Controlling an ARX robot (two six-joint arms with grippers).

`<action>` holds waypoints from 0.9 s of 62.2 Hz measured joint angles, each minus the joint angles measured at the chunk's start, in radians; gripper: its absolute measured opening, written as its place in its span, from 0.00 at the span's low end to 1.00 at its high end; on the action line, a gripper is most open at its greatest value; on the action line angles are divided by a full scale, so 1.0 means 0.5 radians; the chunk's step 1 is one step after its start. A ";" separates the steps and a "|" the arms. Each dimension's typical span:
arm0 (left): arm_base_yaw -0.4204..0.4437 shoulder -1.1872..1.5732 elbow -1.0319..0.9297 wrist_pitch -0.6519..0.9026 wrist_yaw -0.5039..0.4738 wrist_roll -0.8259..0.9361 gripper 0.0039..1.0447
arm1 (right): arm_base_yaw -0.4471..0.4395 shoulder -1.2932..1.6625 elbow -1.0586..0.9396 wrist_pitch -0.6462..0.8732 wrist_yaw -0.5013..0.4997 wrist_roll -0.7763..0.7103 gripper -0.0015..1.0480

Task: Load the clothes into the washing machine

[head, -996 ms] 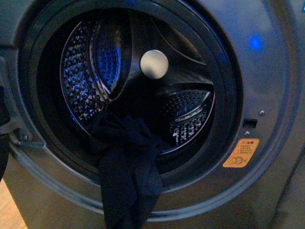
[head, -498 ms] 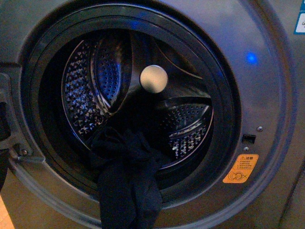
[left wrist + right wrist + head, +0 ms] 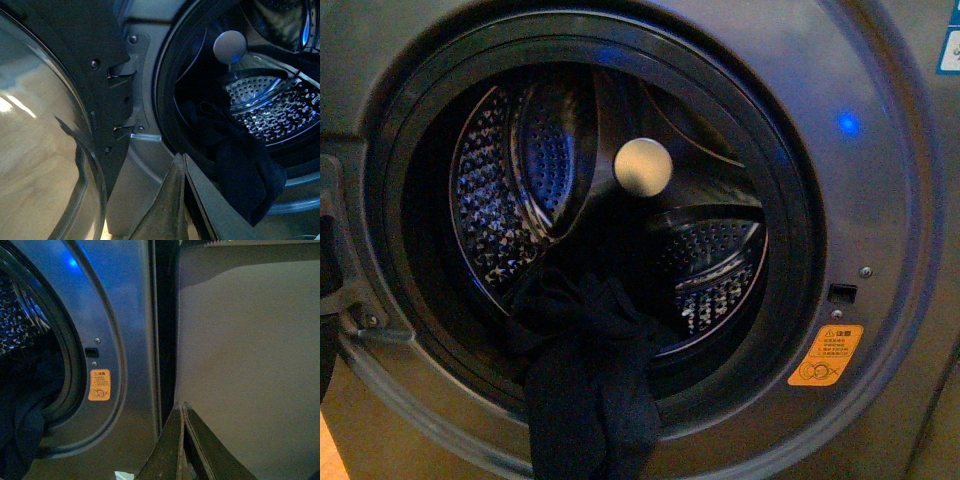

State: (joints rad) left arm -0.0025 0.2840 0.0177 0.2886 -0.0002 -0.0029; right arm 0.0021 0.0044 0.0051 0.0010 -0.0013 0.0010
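Lay half in, half out: clothes (image 3: 585, 380) draped over the lower rim of the washing machine (image 3: 880, 200) porthole, long axis hanging downward. Sat nearer the left end effector (image 3: 183, 165), fingers closed together, holding nothing. Likewise closed and empty: right end effector (image 3: 182, 412).

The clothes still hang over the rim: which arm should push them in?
Probably left: its wrist view faces the clothes draped out of the washing machine. The right gripper sits off by the orange sticker.
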 joint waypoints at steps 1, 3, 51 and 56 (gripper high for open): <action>0.000 -0.020 0.000 -0.021 0.001 0.000 0.03 | 0.000 0.000 0.000 0.000 0.000 0.000 0.02; 0.000 -0.040 0.000 -0.040 0.001 0.000 0.03 | 0.000 0.000 0.000 0.000 0.000 0.000 0.02; 0.000 -0.557 0.000 -0.573 0.001 -0.001 0.55 | 0.000 0.000 0.000 -0.001 0.000 -0.002 0.62; 0.000 -0.557 0.000 -0.573 0.000 -0.001 0.76 | 0.000 0.000 0.000 -0.001 0.000 -0.002 0.83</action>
State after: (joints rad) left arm -0.0025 0.0055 0.0177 0.0021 -0.0002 -0.0032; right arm 0.0021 0.0044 0.0051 0.0006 -0.0013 0.0002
